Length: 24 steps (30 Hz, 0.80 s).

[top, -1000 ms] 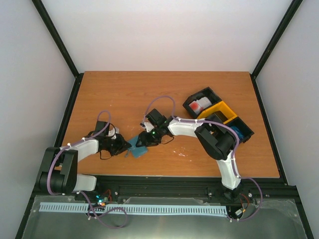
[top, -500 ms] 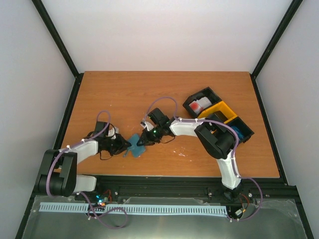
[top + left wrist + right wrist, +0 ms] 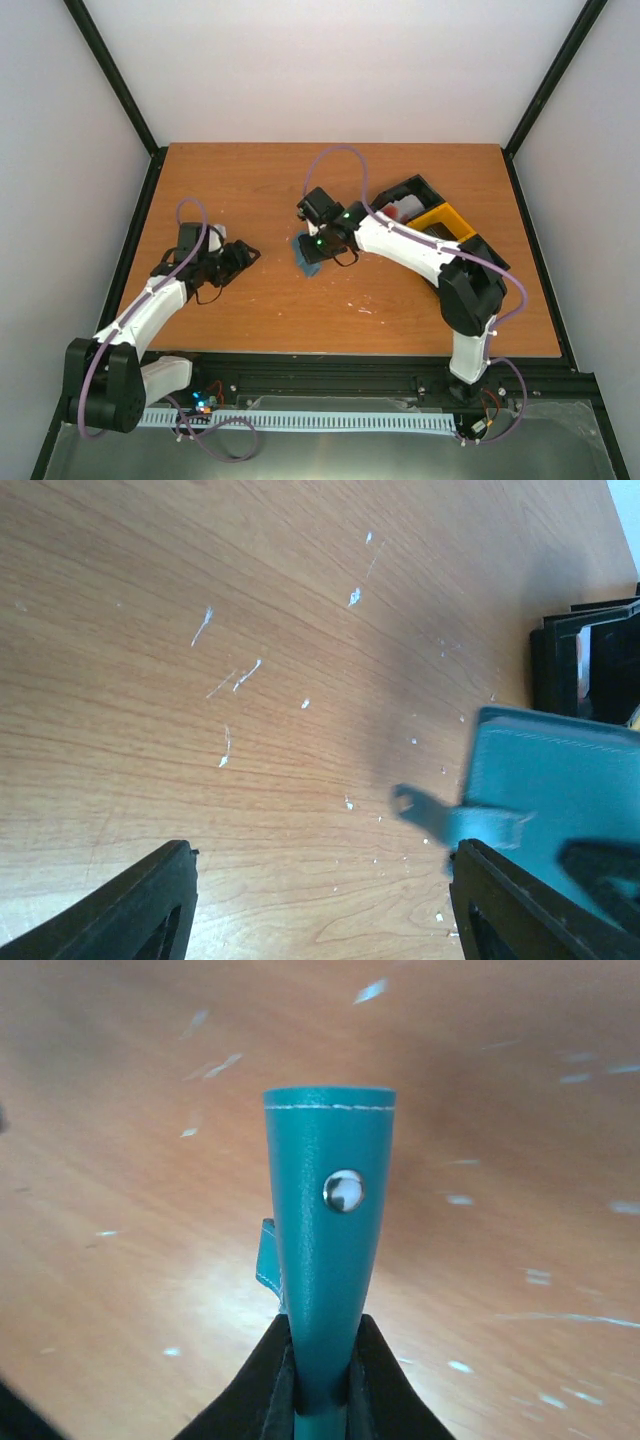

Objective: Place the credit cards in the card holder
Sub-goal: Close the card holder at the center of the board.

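The teal card holder [image 3: 308, 252] hangs a little above the table near its middle, pinched at one edge by my right gripper [image 3: 318, 248]. In the right wrist view the card holder [image 3: 325, 1220] stands edge-on between the shut jaws of the right gripper [image 3: 322, 1385], its snap stud facing the camera. My left gripper [image 3: 237, 257] is open to the left of it and holds nothing. From the left wrist, the card holder [image 3: 550, 780] and its tab sit ahead of the right fingertip of the left gripper [image 3: 320, 905]. A red-and-white credit card [image 3: 400, 209] lies in the tray.
A black-and-yellow tray [image 3: 443, 222] with three compartments stands at the right back, partly under my right arm; its black wall [image 3: 560, 665] shows in the left wrist view. The wooden tabletop [image 3: 250, 190] has small white scuffs.
My right gripper shut on the card holder and carried it up and back toward the table's middle. My left gripper opened, let go of it and drew back to the left.
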Each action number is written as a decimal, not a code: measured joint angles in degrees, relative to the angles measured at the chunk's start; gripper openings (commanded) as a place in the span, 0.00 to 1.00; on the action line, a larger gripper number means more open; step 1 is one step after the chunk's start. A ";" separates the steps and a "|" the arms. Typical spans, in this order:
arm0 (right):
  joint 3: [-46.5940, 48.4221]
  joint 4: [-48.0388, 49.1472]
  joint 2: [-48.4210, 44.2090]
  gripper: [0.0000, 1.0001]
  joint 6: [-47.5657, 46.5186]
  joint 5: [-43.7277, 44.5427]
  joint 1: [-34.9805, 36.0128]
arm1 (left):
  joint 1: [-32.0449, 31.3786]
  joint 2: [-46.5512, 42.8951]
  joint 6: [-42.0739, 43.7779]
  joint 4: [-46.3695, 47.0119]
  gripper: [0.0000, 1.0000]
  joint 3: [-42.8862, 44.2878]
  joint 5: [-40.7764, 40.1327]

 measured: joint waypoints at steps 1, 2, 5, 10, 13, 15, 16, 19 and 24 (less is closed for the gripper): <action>1.11 -2.21 -0.63 0.03 -0.83 3.30 0.00 | 0.00 -0.04 0.00 -0.07 0.71 0.35 -0.20; 2.60 -5.40 -1.27 0.03 -1.79 8.07 0.00 | 0.00 0.00 0.00 -0.22 0.71 0.66 -0.37; 5.46 -12.33 -1.64 0.03 -3.23 19.50 0.00 | 0.00 0.00 0.00 -0.72 0.72 0.81 -0.57; 7.30 -21.66 0.15 0.03 -4.39 36.54 0.09 | 0.00 0.00 -0.11 -2.34 0.72 0.87 -1.79; 7.28 -24.02 3.32 0.03 -4.42 42.01 0.90 | 0.00 -0.42 -0.48 -4.76 0.72 1.99 -4.42; 7.43 -24.87 6.19 0.03 -4.37 44.19 2.21 | 0.00 -2.27 -0.68 -6.21 0.73 3.39 -6.78; 7.69 -25.33 7.93 0.03 -4.26 44.85 3.21 | 0.00 -3.34 -0.72 -6.75 0.73 4.09 -7.69; 9.94 -26.86 13.40 0.05 -3.72 45.42 6.84 | 0.00 -6.78 -0.74 -7.87 0.73 7.39 -10.51; 15.19 -28.63 18.56 0.29 -2.32 41.79 12.22 | 0.00 -7.56 -0.70 -9.25 0.76 12.66 -14.64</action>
